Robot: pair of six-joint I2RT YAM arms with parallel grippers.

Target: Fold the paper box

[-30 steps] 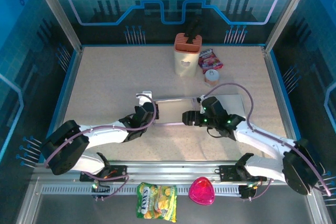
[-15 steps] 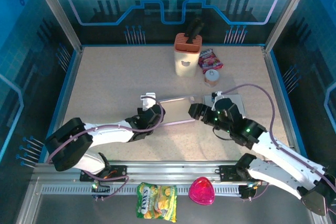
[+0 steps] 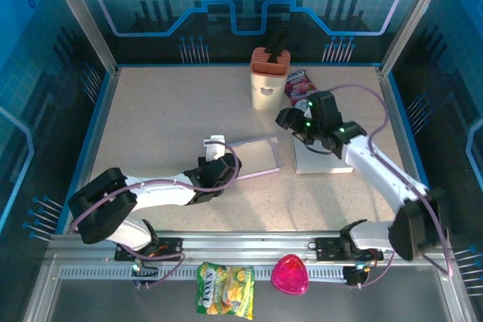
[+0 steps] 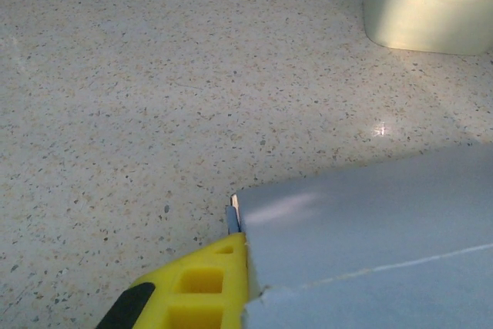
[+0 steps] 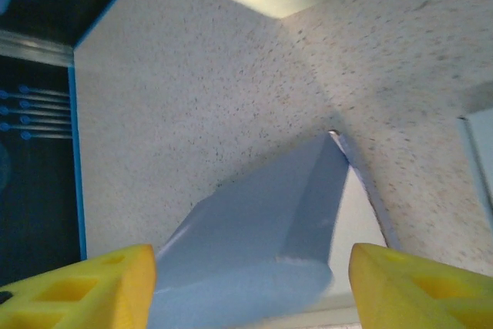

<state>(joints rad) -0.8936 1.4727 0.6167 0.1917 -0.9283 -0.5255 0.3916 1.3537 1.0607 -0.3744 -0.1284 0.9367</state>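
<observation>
A yellow-green snack bag point(image 3: 225, 289), lying on the near side of the left gripper point(image 3: 218, 156) past the arm bases, is showing dark block letters that are looking like "LOXS", though they are too small to be sure of. A red packet point(image 3: 302, 84) just beyond the right gripper point(image 3: 287, 118) is showing white print that is too small to read.

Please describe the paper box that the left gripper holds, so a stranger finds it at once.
On the speckled table, look in front of the peach-topped knife block. The paper box is the open one with a beige inside and lilac-grey sides, clamped at its left edge by the left gripper. Unlike the flat panel on its right, it stands tilted.
</observation>
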